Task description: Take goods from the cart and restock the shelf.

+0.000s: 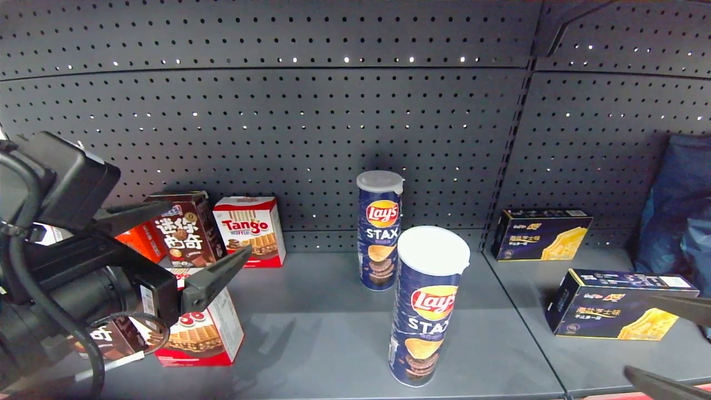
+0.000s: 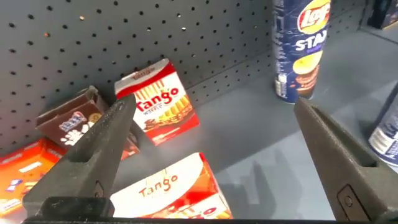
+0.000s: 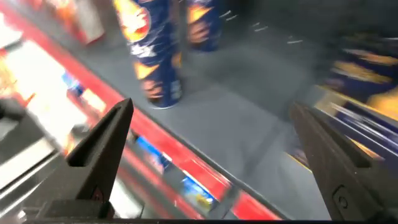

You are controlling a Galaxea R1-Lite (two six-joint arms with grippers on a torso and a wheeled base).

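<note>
risk noted first: the left fingers (image 1: 214,278) were spread wide with nothing between them, and the front tango box (image 1: 208,333) sat just under and between their tips. a careless move down or sideways would likely shove that box, or clip the brown box (image 1: 186,230) and the rear tango box (image 1: 250,230) standing just beyond the tips. second risk: the front can (image 1: 425,305) stood tall on the shelf (image 1: 322,333) near its front edge, off to one side of the right fingers (image 1: 677,306). a sweep across would probably topple it into the rear can (image 1: 380,233) or off the shelf. the near dark box (image 1: 616,303) lay just beside the upper right finger and could be nudged. pose: left arm low over the shelf, fingers pointing inward toward the cans. right fingers also wide apart and empty, near the shelf's front edge.
</note>
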